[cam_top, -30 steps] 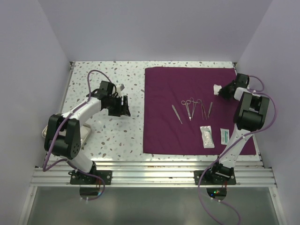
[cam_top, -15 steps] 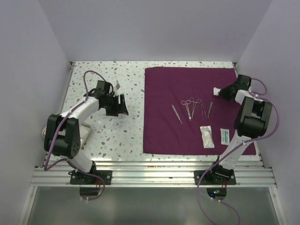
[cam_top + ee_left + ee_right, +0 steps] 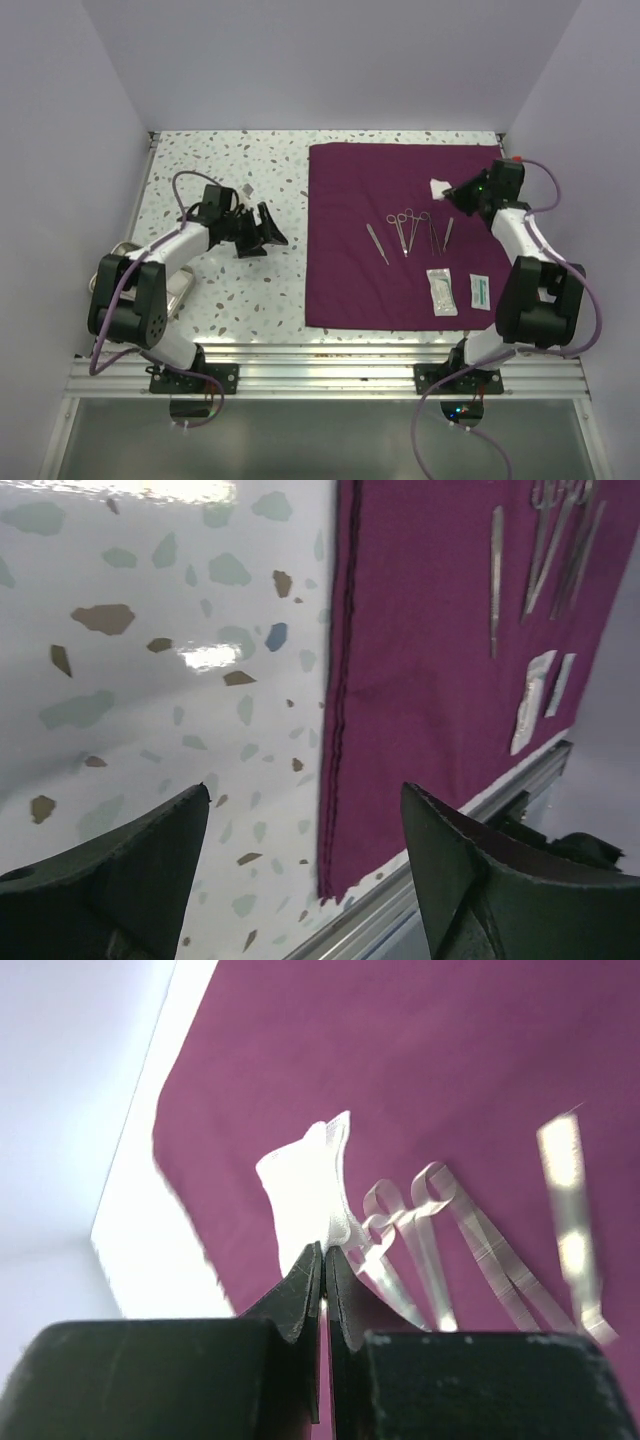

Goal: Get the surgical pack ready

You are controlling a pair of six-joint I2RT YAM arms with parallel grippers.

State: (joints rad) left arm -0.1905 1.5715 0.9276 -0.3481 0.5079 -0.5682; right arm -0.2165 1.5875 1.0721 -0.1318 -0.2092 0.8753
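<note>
The surgical pack, a large dark-purple cloth [image 3: 350, 230], lies flat on the right half of the table. On it lie several steel instruments [image 3: 405, 230] and two white packets [image 3: 441, 291]. My right gripper [image 3: 450, 190] hovers over the cloth's upper right, shut on a white gauze pad [image 3: 437, 187]. The right wrist view shows that gauze pad [image 3: 305, 1185] pinched at my gripper's tip [image 3: 323, 1250], above the instruments [image 3: 440, 1230]. My left gripper [image 3: 268, 230] stands open and empty over bare table, left of the cloth's edge [image 3: 340, 680].
A steel tray [image 3: 182, 292] sits at the near left, partly under the left arm. The aluminium rail [image 3: 320, 355] runs along the table's near edge. White walls close in the back and both sides. Speckled tabletop [image 3: 240, 290] lies left of the cloth.
My right gripper has carried the gauze leftward over the cloth, toward the instruments. My left gripper has opened wider and turned toward the cloth's edge.
</note>
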